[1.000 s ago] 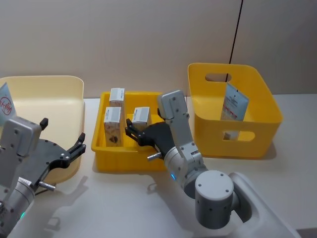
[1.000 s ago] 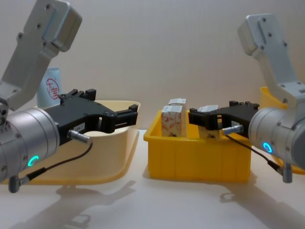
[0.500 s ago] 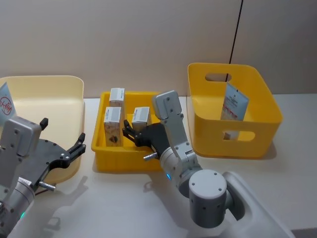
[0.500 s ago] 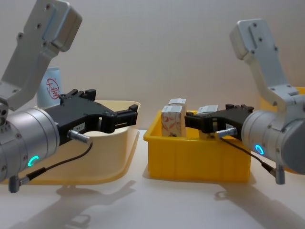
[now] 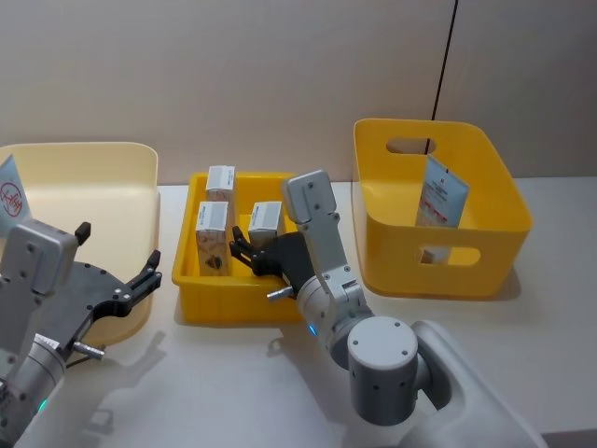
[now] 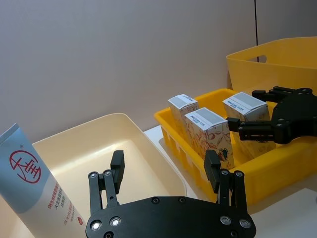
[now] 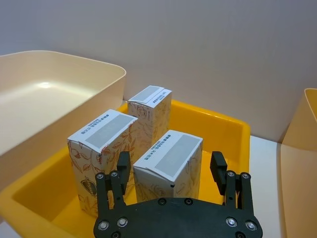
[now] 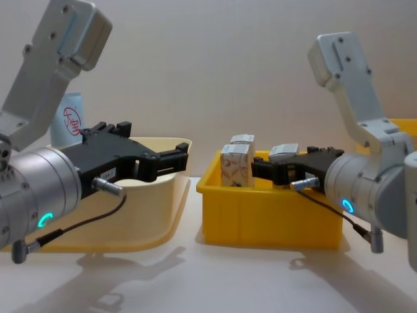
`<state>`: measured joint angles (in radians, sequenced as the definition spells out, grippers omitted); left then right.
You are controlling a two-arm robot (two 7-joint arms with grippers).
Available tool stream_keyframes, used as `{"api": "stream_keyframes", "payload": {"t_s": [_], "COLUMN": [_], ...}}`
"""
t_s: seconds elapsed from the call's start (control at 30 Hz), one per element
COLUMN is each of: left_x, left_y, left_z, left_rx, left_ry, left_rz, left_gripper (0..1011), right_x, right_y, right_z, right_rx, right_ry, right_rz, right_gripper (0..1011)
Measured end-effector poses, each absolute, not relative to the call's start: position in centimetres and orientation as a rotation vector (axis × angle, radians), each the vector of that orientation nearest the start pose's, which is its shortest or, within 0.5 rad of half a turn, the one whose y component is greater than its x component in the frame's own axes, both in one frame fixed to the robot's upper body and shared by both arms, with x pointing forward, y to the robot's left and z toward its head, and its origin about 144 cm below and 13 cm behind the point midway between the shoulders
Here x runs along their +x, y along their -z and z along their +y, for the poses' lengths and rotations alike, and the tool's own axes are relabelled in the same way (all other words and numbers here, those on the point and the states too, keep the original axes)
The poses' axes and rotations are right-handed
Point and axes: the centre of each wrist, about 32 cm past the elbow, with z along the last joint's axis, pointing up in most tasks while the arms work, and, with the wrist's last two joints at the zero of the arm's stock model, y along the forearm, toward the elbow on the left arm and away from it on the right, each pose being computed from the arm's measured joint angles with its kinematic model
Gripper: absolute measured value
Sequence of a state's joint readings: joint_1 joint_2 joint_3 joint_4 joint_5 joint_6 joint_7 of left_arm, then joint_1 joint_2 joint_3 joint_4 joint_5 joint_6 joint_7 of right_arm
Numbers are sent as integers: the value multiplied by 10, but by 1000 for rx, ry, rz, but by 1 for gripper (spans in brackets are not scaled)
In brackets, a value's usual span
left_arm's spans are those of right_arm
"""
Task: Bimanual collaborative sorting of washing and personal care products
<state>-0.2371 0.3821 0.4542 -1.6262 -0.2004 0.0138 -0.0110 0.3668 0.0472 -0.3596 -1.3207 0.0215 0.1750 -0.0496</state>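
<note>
Right — my right gripper (image 7: 171,166), spread wide, lines up on the nearest carton (image 7: 166,148) in the yellow tray (image 7: 230,133); I'd ease forward until both fingers (image 7: 123,161) straddle it squarely, clear of the neighbouring carton (image 7: 101,136), then close gently. My left gripper (image 6: 165,171) hangs released by the cream bin (image 6: 143,148).

The white table (image 5: 205,387) carries a cream bin (image 5: 93,187), yellow tray (image 5: 233,304) and yellow basket (image 5: 401,266).

Red-logo tube (image 5: 8,198) cut by head view's left edge, base hidden by left arm (image 5: 35,266).
</note>
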Motion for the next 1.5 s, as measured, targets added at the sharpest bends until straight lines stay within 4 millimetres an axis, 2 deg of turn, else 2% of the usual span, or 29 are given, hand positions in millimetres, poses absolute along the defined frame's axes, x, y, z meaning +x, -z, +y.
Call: {"api": "stream_keyframes", "payload": {"t_s": [0.1, 0.23, 0.5, 0.53, 0.57, 0.63, 0.77, 1.17, 1.5], "left_x": [492, 492, 492, 492, 492, 492, 492, 492, 492], "left_y": [-1204, -1204, -1204, -1204, -1204, -1204, -1204, -1204, -1204], "left_z": [198, 198, 198, 198, 198, 198, 198, 198, 198], "left_rx": [61, 61, 61, 61, 61, 61, 61, 61, 61], "left_ry": [-1124, -1124, -1124, -1124, -1124, -1124, -1124, -1124, -1124], "left_rz": [-267, -268, -268, -268, -268, -268, -268, -267, -268], "left_gripper": [1003, 1003, 1003, 1003, 1003, 1003, 1003, 1003, 1003], "right_x": [545, 546, 547, 548, 548, 548, 548, 548, 546], "right_y": [-1188, -1188, -1187, -1187, -1187, -1187, -1187, -1187, -1189], "right_z": [-133, -133, -132, -132, -132, -132, -131, -133, -141], "right_rx": [-174, -177, -180, -181, -181, -181, -182, -171, -83], "right_ry": [1301, 1303, 1307, 1307, 1307, 1308, 1309, 1308, 1295], "right_rz": [-72, -70, -67, -67, -67, -67, -66, -71, -126], "right_gripper": [1001, 945, 731, 675, 675, 570, 459, 446, 446]}}
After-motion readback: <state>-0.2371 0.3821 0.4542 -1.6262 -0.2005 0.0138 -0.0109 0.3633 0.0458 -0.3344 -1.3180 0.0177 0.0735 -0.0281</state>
